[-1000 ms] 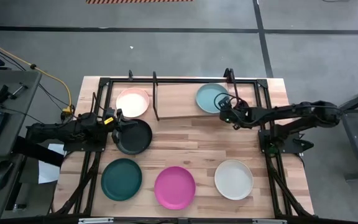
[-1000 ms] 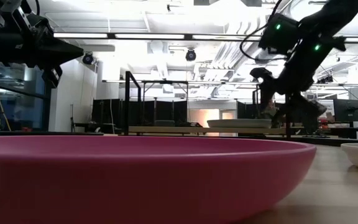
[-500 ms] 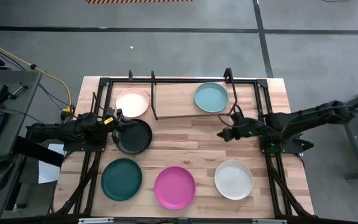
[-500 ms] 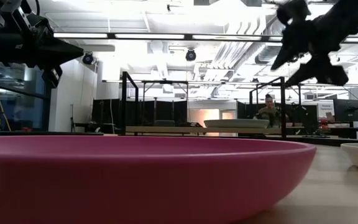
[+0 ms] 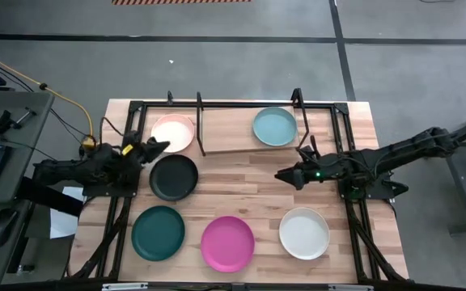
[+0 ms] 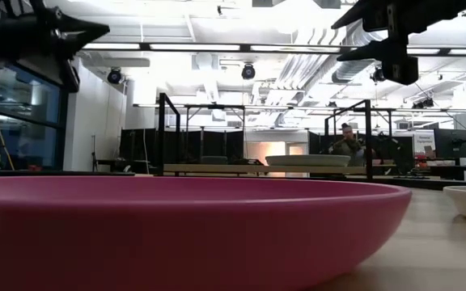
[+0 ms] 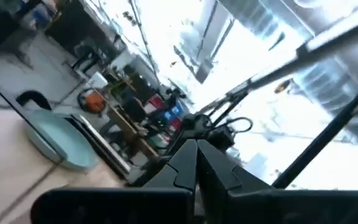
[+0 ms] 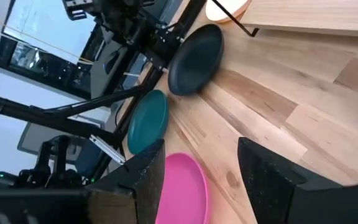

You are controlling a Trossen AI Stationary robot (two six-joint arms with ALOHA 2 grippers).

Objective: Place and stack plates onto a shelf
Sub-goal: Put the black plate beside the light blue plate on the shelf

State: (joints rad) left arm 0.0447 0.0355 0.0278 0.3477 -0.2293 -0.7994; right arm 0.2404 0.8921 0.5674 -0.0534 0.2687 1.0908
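Pale wood makes up both the butcher-block counter [image 5: 241,194] and the small rectangular shelf board [image 5: 231,131] in its black wire frame at the far edge. From above, the round pale pink plate [image 5: 173,132] sits just off the board's left end and the round light blue plate [image 5: 275,127] rests on its right end. Four more round rimmed plates lie flat on the counter: the black plate [image 5: 173,177] in front of the pink one, then a near row of dark teal plate [image 5: 158,232], magenta plate [image 5: 227,243] and white plate [image 5: 304,233].

Only the overhead view shows all six; the table-height view is filled by the magenta plate's rim [image 6: 184,230], with the blue plate [image 6: 309,160] seen edge-on on the shelf.

The left gripper [image 5: 158,146] hangs between the pink and black plates, its jaws pressed together on nothing, as the left wrist view confirms. The right gripper [image 5: 282,175] hovers above bare counter forward of the shelf, jaws spread and empty; its wrist view looks across to the black [image 8: 196,59], teal [image 8: 148,121] and magenta [image 8: 185,186] plates.

No writing is legible anywhere.
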